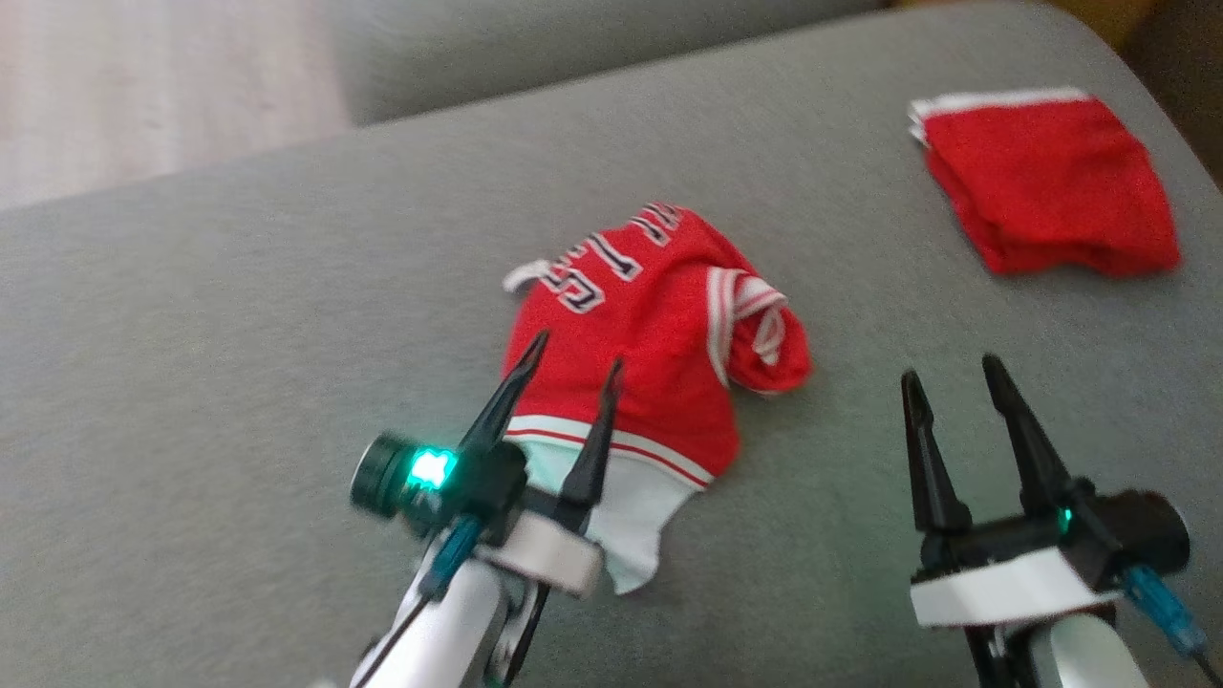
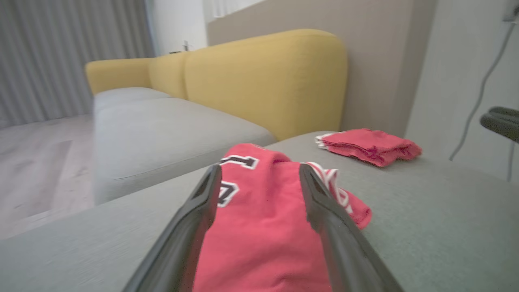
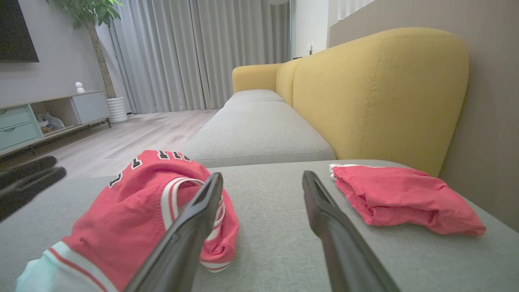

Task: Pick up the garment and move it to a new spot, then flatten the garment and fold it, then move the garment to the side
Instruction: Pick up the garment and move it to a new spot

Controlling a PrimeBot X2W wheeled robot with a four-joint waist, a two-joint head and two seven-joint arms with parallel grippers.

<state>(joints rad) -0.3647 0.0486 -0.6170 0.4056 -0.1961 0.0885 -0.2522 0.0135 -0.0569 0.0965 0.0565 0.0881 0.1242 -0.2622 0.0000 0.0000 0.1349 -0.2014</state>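
Observation:
A red jersey (image 1: pixel 650 325) with white trim and dark lettering lies crumpled in the middle of the grey sofa seat (image 1: pixel 239 315). My left gripper (image 1: pixel 571 352) hovers open over the jersey's near part, fingers spread with the red cloth (image 2: pixel 259 219) showing between them. Whether the fingers touch the cloth I cannot tell. My right gripper (image 1: pixel 955 371) stands open to the right of the jersey, over bare cushion, nothing between its fingers. In the right wrist view the jersey (image 3: pixel 134 202) lies left of that gripper (image 3: pixel 262 178).
A folded red garment (image 1: pixel 1051 182) rests at the far right of the seat, near its edge. A yellow backrest (image 3: pixel 377 93) rises behind it. A second grey cushion (image 3: pixel 255 134) extends beyond, with wooden floor (image 3: pixel 121 138) to the left.

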